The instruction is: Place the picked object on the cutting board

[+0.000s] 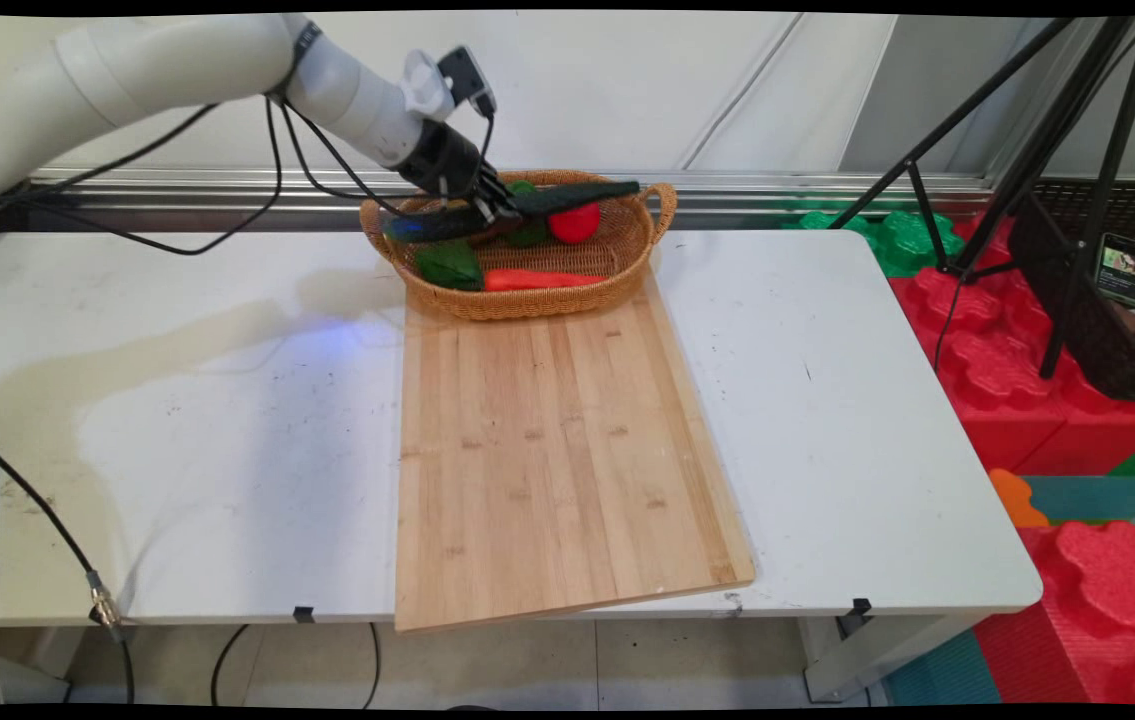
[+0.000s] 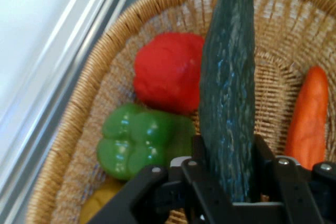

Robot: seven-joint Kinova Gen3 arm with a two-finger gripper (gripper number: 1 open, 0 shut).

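Fingers (image 2: 262, 156) of the gripper (image 2: 229, 153) are clamped on a dark green cucumber (image 2: 228, 77), 1 on each side of it near its middle. In the hand view the cucumber runs straight away from the gripper, over the inside of a wicker basket (image 2: 105, 45). In the main view the gripper (image 1: 492, 208) sits over the left half of the basket (image 1: 527, 300), and the cucumber (image 1: 517, 210) stretches nearly level across the basket at about rim height, its far end reaching toward the right handle. Whether it still rests on anything below, I cannot tell; it looks lifted clear of the basket floor.

Beneath it in the basket lie other pieces, among them a red tomato (image 2: 168, 69), a green pepper (image 2: 142, 140) just beside the tomato, and an orange carrot (image 2: 310, 119) on the other side of the cucumber. In the main view another green piece (image 1: 449, 265) lies at the basket's front left, next to the carrot (image 1: 537, 281); what it is I cannot tell.

As things stand, the cucumber is gripped and raised within the basket but has not left it. The basket stands at the far end of a wooden cutting board (image 1: 557, 450) that lies on the white bench (image 1: 177, 420); nothing rests on the board's near part.
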